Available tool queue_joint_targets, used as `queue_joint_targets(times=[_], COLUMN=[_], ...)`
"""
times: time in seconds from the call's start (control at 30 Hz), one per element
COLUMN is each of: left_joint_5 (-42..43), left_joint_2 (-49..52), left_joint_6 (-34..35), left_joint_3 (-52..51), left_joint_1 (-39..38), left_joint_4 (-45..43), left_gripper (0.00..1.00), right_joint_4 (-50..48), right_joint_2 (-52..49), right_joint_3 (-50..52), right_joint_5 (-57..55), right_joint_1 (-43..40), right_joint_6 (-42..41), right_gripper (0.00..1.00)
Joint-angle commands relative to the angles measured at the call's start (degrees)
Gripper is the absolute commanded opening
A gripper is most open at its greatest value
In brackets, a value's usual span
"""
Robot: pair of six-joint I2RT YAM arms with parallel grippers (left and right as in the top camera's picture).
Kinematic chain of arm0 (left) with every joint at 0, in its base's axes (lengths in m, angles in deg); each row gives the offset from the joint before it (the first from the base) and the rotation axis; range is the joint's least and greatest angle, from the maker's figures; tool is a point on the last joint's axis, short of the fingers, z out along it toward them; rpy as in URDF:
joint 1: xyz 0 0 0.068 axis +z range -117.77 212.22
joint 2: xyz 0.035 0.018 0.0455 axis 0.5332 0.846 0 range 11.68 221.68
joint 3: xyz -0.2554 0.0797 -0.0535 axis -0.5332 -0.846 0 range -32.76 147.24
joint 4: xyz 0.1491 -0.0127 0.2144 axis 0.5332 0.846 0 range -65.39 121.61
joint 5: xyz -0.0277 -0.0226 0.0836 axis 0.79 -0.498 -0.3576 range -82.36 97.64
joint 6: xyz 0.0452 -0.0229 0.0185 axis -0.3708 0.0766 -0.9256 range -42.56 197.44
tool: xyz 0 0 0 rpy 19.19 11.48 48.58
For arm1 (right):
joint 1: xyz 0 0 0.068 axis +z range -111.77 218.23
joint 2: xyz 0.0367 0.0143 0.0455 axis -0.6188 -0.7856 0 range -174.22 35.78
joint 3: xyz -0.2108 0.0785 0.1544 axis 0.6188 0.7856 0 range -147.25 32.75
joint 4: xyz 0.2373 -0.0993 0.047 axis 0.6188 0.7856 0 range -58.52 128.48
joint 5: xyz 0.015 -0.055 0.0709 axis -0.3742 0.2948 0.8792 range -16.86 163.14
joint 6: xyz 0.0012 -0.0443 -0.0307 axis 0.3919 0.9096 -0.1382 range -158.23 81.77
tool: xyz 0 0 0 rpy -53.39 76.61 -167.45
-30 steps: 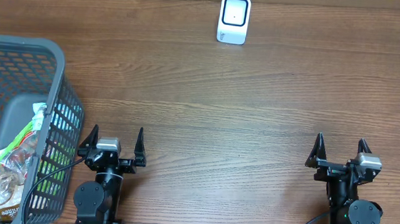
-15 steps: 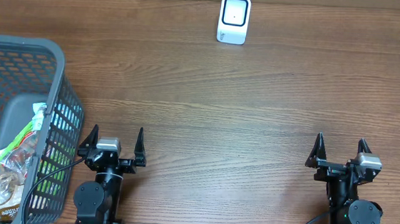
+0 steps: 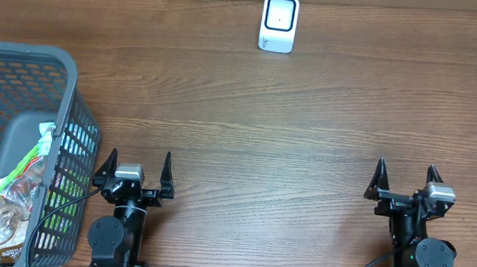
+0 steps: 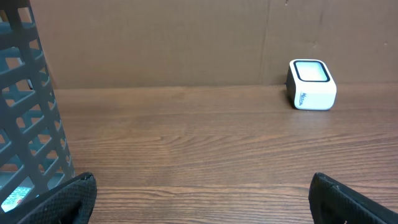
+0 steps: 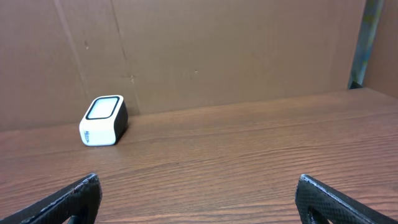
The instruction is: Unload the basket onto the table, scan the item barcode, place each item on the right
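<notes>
A white barcode scanner (image 3: 279,22) with a dark window stands at the far middle of the wooden table; it also shows as the scanner (image 4: 312,84) and the scanner (image 5: 103,121) in the wrist views. Packaged items (image 3: 13,205) lie in a grey mesh basket (image 3: 69,120) at the left. My left gripper (image 3: 136,173) rests near the front edge beside the basket, open and empty. My right gripper (image 3: 405,184) rests at the front right, open and empty too. Both are far from the scanner.
A brown cardboard wall (image 4: 186,37) stands along the table's far edge behind the scanner. The basket wall (image 4: 25,118) rises close on the left of the left gripper. Bare wood lies between the grippers and the scanner.
</notes>
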Motion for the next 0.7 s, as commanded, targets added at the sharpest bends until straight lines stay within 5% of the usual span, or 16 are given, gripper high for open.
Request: queue_joint_targets(times=[0.0,0.67], left_joint_5=[-0.61,2.84], left_joint_2=[-0.63,-0.63], left_joint_6=[-1.25,-0.63], left_joint_3=[-0.28,-0.28], left_joint_1=[0.63,0.63], left_joint_4=[-0.02,-0.48], left_gripper=[1.00,1.00], right_joint_4=[-0.35,0.15], right_joint_2=[0.57,0.57], right_joint_3=[0.59,0.57], right_joint_5=[-0.39,6.54], right_joint_1=[-0.22,-0.22], right_joint_6=[0.20,-2.01], right_gripper=[1.00,1.00])
